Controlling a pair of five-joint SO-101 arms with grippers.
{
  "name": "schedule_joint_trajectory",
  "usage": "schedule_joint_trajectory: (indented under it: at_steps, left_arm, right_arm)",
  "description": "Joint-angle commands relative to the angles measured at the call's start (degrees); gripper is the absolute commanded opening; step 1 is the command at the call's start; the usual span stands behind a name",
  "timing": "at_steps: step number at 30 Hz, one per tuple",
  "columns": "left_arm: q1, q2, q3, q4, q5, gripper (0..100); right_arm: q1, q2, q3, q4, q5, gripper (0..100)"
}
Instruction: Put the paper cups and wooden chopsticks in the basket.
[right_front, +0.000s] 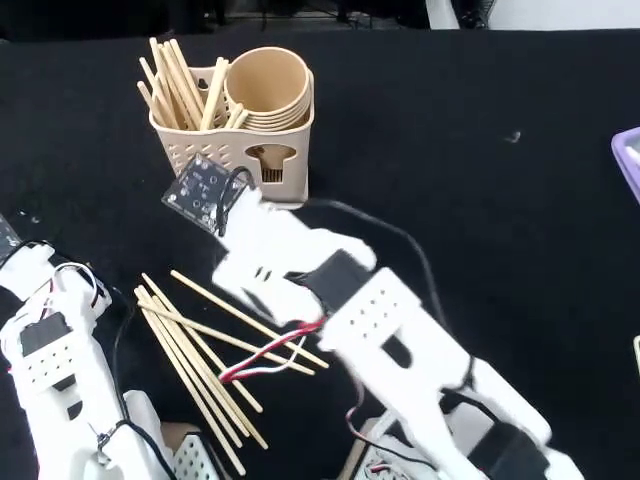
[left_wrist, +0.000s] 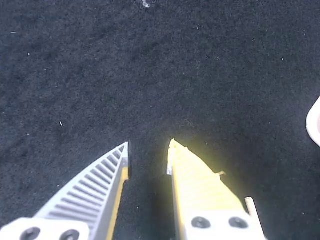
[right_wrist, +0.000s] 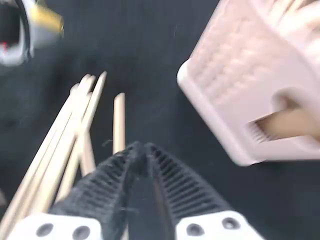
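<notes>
A beige basket (right_front: 240, 152) stands at the back of the black table, holding stacked paper cups (right_front: 268, 85) and several wooden chopsticks (right_front: 178, 82). Several loose chopsticks (right_front: 198, 350) lie fanned out on the cloth in front of it. My right arm (right_front: 300, 265) stretches from the front right to the space between the basket and that pile. My right gripper (right_wrist: 146, 148) is shut just above the loose chopsticks (right_wrist: 80, 130), with the basket (right_wrist: 260, 85) close beside it. My left gripper (left_wrist: 148, 145) is open over bare black cloth, holding nothing.
The left arm (right_front: 50, 350) sits at the front left corner. A purple object (right_front: 628, 160) pokes in at the right edge. Cables (right_front: 270, 355) trail from the right arm over the ends of the loose chopsticks. A white edge (left_wrist: 315, 122) shows in the left wrist view.
</notes>
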Motion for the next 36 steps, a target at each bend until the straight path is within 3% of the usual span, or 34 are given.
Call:
schedule_joint_trajectory:
  at_steps: [1, 5, 21, 24, 27, 36]
  left_arm:
    - [-0.48, -1.05, -0.75, -1.14, 0.44, 13]
    - [-0.48, -1.05, -0.66, -1.14, 0.44, 13]
    - [-0.48, -1.05, -0.66, -1.14, 0.44, 13]
    - [-0.48, -1.05, -0.66, -1.14, 0.44, 13]
    - [-0.48, -1.05, -0.66, -1.14, 0.44, 13]
    - [-0.48, -1.05, -0.75, -1.14, 0.44, 13]
  right_arm:
    - [-5.27, 6.37, 8.57, -9.05, -1.76, 16.2]
    - [-9.85, 14.73, 12.44, -16.7, -2.02, 23.3]
    - [-9.58, 32.92, -0.92, -14.68, -0.79, 23.2]
    - [-7.3, 34.95, -3.21, -14.24, 1.58, 17.1]
    - [-4.04, 36.35, -5.23, -14.24, 1.58, 0.5]
    - [2.02, 27.47, -5.41, -7.03, 2.02, 1.0]
